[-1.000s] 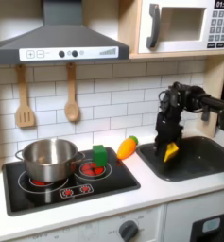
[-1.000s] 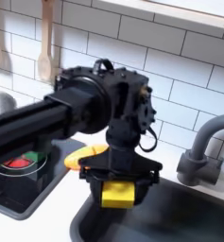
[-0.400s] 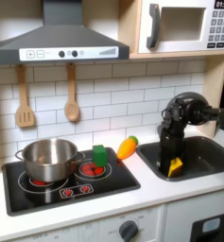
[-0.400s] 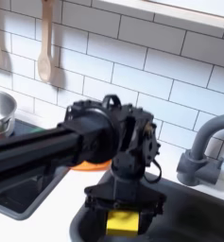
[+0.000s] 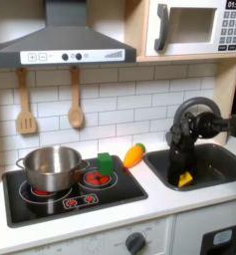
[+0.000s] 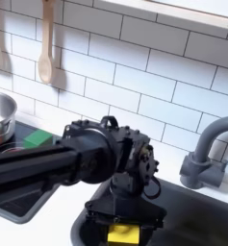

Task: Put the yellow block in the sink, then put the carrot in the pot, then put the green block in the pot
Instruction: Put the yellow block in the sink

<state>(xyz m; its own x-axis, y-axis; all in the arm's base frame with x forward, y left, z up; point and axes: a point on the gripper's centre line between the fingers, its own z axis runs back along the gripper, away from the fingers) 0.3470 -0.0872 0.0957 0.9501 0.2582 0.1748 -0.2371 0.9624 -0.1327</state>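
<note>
White tiled toy kitchen, with a black stove on the first exterior view's left and the dark sink (image 5: pixel 220 167) on its right. Gripper (image 5: pixel 182 177) down inside the sink, fingers closed on the yellow block (image 5: pixel 185 179), block directly between the tips and very near the sink floor; contact with the floor not possible to judge. Same hold visible in the second exterior view: gripper (image 6: pixel 124 229) low in the sink (image 6: pixel 197 226), yellow block (image 6: pixel 124 233) below the black wrist, faucet (image 6: pixel 204 154) well apart toward the second exterior view's right.

Compared with one second ago: gripper lower, block carried from about rim height to deep in the sink. Compared with the picture just before: only a little lower.

For the coming move, probably just opening and lifting straight up. After that, carrot (image 5: pixel 134 154) away from the gripper toward the first exterior view's left, on the counter beside the sink, long axis slanted, thick end toward the sink. Green block (image 5: pixel 105 162) further that way, on the stove, then the pot (image 5: pixel 50 167) furthest.
</note>
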